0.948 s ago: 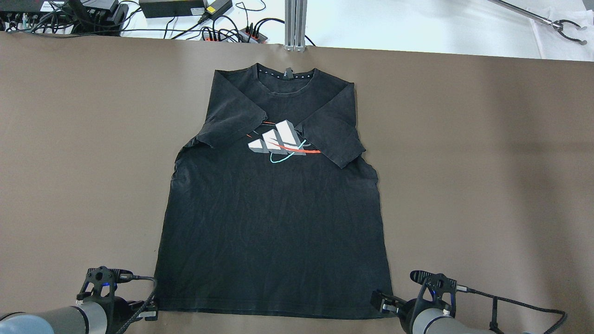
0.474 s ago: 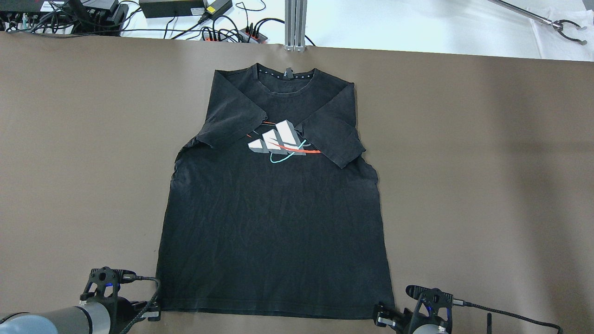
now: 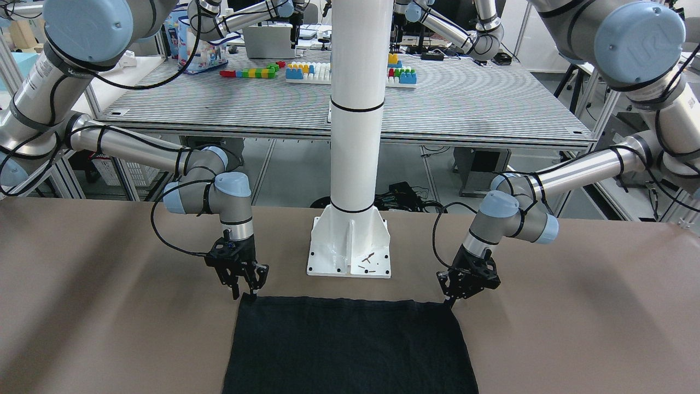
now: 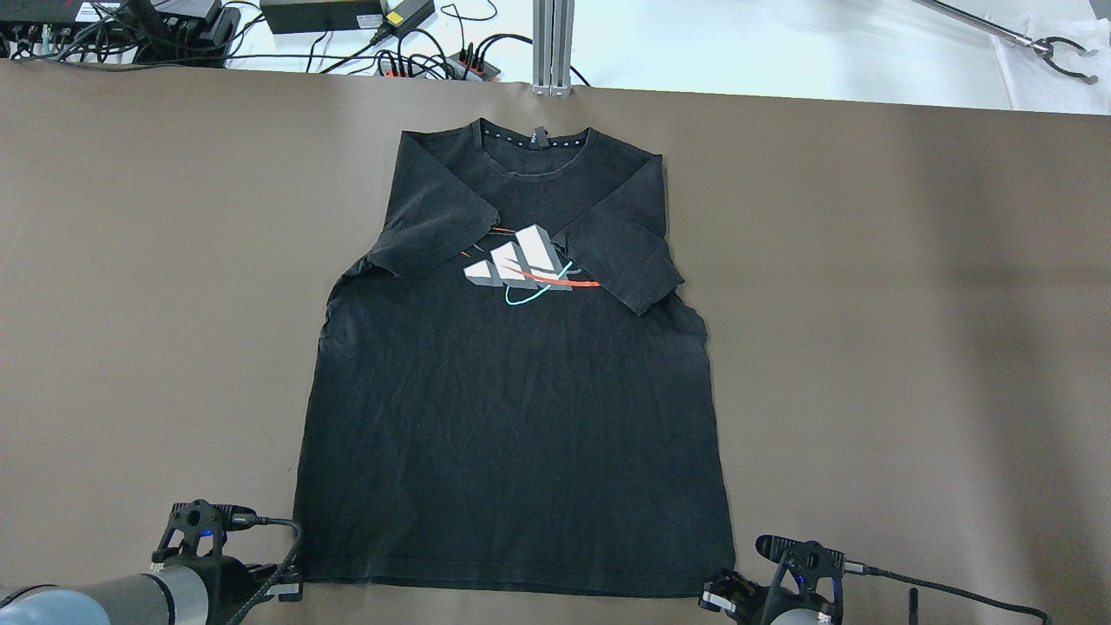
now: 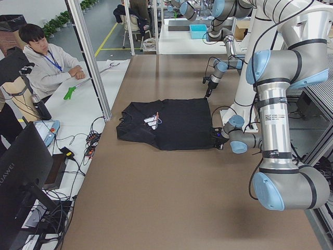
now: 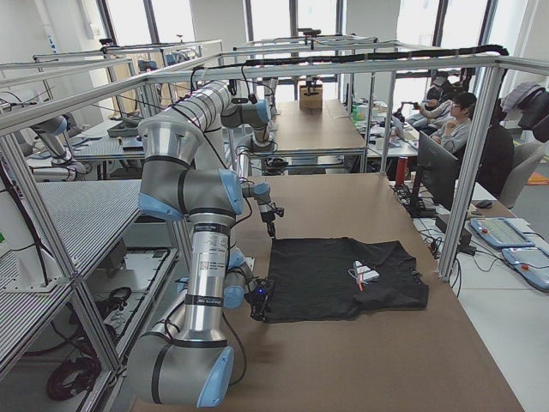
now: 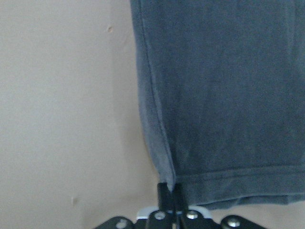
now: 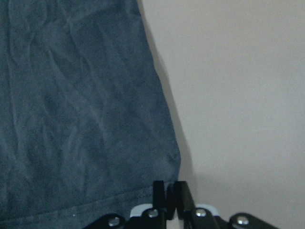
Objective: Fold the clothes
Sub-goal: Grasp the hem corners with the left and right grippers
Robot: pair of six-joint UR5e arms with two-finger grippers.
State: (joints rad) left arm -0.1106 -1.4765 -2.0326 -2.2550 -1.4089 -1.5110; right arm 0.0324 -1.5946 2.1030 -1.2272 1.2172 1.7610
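Observation:
A black T-shirt [image 4: 512, 417] with a white, red and teal print lies flat on the brown table, collar far from me and both sleeves folded in over the chest. My left gripper [image 4: 291, 592] is at the near left hem corner. In the left wrist view it [image 7: 167, 191] is shut on the shirt's side edge [image 7: 224, 95] at that corner. My right gripper [image 4: 713, 599] is at the near right hem corner. In the right wrist view it [image 8: 167, 191] is closing at the shirt's corner [image 8: 81, 105]. Both grippers are low at the table in the front-facing view, the left one [image 3: 451, 300] and the right one [image 3: 247, 293].
The robot's white base post [image 3: 350, 257] stands just behind the hem. Cables and power supplies [image 4: 347, 17], an aluminium post [image 4: 553, 52] and a grabber tool [image 4: 1041, 43] lie beyond the table's far edge. An operator [image 5: 47, 62] sits at the far side.
My right gripper has moved back toward me and settled at the right hem corner. My left gripper has stayed at the left corner. The shirt has barely moved.

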